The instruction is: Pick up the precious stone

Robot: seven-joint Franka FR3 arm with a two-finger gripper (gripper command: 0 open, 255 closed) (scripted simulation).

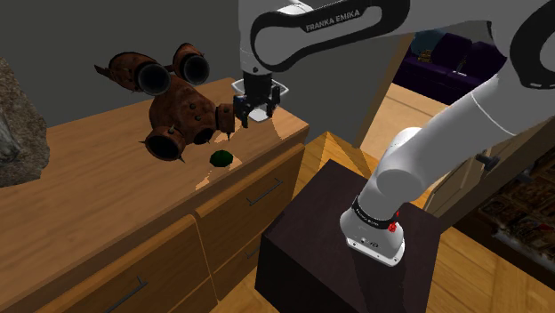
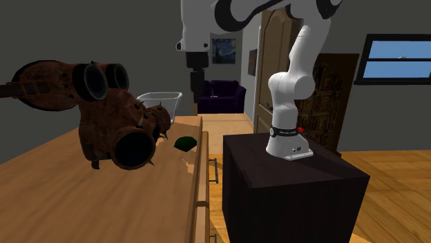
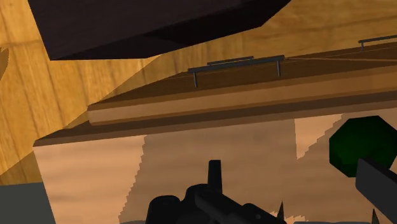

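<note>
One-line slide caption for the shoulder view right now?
Open black gripper hangs over the wooden cabinet top beside the rusty spiked mask; the dark green stone lies untouched nearby.

Table, lower left of shoulder view: pale wood, visible grain, faint satin sheen. Drawer handles: thin dark bars, metal-like. Spiked pipe-mouthed object, upper centre-left: brown, rust-mottled, rough; pipe mouths darker and smoother. Precious stone: dark green, dull, angular outline. Container, centre of second exterior view: clear, glass-like. Rock, left edge: grey, coarse. Stand, lower centre: near-black, matt, smooth. Arm shells: white, smooth, semi-gloss. Floor: warm wood planks.
</note>
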